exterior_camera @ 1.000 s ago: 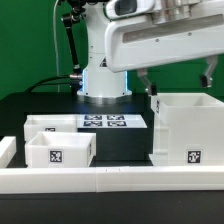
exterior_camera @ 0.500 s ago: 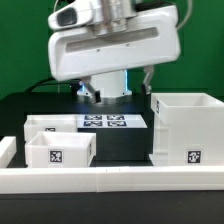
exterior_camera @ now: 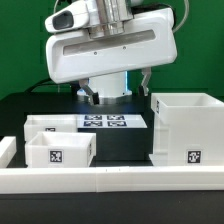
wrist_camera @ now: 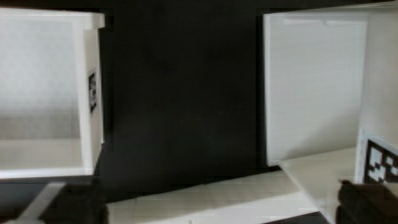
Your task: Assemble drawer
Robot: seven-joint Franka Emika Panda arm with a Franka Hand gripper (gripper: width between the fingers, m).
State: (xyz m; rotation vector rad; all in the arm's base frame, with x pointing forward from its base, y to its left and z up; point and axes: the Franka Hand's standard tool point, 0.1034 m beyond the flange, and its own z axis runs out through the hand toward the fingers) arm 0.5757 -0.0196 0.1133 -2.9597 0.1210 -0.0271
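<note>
The tall white casing (exterior_camera: 185,130) stands at the exterior view's right with a tag on its front. Two low trays (exterior_camera: 60,150) (exterior_camera: 48,125) sit at the exterior view's left, the nearer one showing a tag. My gripper (exterior_camera: 118,90) hangs open and empty high above the table's middle, touching nothing. In the wrist view the gripper (wrist_camera: 205,205) shows a dark finger at each side, with only dark table and white rim between them. White drawer parts lie on both sides there, each with a tag (wrist_camera: 45,90); I cannot tell which is which.
The marker board (exterior_camera: 105,122) lies flat between the trays and the casing. A low white rim wall (exterior_camera: 110,180) runs along the front edge. The robot base (exterior_camera: 105,85) stands behind.
The arm and its wrist swung toward the exterior view's left over the last second, then nearly stopped. The drawer parts have not moved.
</note>
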